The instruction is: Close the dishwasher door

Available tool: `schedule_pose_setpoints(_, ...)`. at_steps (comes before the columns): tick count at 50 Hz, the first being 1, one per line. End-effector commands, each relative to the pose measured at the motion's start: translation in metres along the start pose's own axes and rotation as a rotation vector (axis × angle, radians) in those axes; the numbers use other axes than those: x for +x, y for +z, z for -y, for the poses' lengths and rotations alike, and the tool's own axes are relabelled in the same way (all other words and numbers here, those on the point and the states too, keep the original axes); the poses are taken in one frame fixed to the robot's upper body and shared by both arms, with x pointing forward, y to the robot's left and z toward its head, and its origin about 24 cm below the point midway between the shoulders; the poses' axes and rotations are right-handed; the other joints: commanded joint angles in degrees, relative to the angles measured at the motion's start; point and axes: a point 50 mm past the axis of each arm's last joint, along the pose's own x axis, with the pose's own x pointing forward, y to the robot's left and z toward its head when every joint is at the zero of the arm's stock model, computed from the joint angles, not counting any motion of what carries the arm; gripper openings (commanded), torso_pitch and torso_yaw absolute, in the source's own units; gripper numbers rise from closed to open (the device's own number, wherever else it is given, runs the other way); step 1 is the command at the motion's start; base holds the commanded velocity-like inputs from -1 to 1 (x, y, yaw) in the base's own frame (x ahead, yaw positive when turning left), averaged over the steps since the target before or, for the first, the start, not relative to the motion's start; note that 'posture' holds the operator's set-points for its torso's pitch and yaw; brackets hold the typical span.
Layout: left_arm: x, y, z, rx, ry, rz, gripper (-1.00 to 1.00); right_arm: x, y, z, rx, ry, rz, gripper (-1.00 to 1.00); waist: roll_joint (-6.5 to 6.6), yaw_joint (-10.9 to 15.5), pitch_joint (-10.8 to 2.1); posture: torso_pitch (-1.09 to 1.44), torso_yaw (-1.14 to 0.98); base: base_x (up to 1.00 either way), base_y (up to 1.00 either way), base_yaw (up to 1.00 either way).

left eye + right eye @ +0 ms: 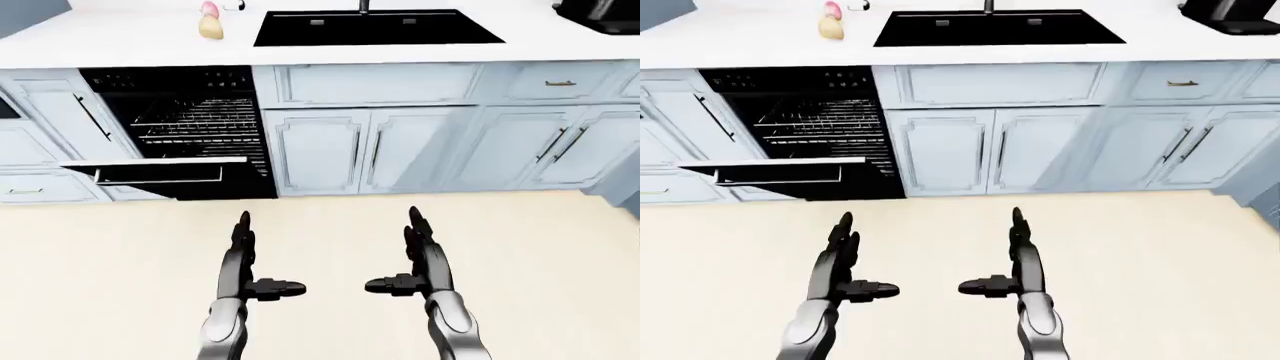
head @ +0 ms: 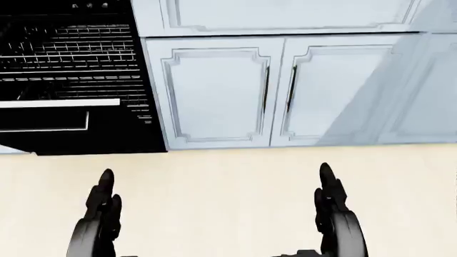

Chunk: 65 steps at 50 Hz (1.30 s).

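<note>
The dishwasher (image 1: pixel 190 120) stands open under the white counter at the left of the left-eye view, its wire racks showing inside. Its door (image 1: pixel 155 174) hangs folded down, a black panel with a pale top edge and a bar handle, jutting out over the floor. My left hand (image 1: pixel 258 259) and right hand (image 1: pixel 405 255) are held out low over the beige floor, fingers straight and spread, thumbs pointing toward each other. Both hands are open and hold nothing. They are well short of the door, which lies up and to the left of them.
Pale blue cabinet doors (image 1: pixel 365 150) run along the wall right of the dishwasher. A black sink (image 1: pixel 375 28) is set in the counter (image 1: pixel 120 41), with a small pink and tan object (image 1: pixel 210 22) near it. A dark appliance (image 1: pixel 1230 15) sits at the counter's right end.
</note>
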Motion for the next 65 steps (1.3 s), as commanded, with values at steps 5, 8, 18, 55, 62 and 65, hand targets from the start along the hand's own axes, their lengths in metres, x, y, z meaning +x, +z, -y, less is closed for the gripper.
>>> schedule_pose_setpoints(5,0.002,0.035,0.003,0.033,0.005,0.197,1.0,0.004,0.029,0.007,-0.032,-0.08,0.219,1.0,-0.36,0.3,-1.03,0.0,0.0,0.0,0.0,0.0)
schedule_pose_setpoints(8,0.001,0.034,0.006,0.035,-0.001,0.2,1.0,0.003,0.028,0.005,-0.03,-0.066,0.218,1.0,-0.51,0.3,-4.23,0.0,0.0,0.0,0.0,0.0)
schedule_pose_setpoints(18,-0.008,0.039,0.007,0.049,-0.01,0.224,1.0,0.001,0.026,0.0,-0.071,-0.056,0.238,1.0,-0.27,0.3,-4.73,0.0,0.0,0.0,0.0,0.0)
schedule_pose_setpoints(55,-0.013,0.042,0.01,0.058,-0.024,0.231,1.0,-0.008,0.028,-0.005,-0.116,-0.059,0.224,1.0,-0.45,1.8,-2.96,0.0,0.0,0.0,0.0,0.21)
schedule_pose_setpoints(62,-0.014,0.042,0.01,0.061,-0.025,0.231,1.0,-0.008,0.028,-0.005,-0.116,-0.057,0.225,1.0,2.23,1.2,-2.81,0.0,0.0,0.0,0.0,0.33)
schedule_pose_setpoints(65,-0.014,0.042,0.01,0.062,-0.026,0.231,1.0,-0.008,0.028,-0.005,-0.112,-0.054,0.224,1.0,1.95,1.3,-3.43,0.0,0.0,0.0,0.0,0.36)
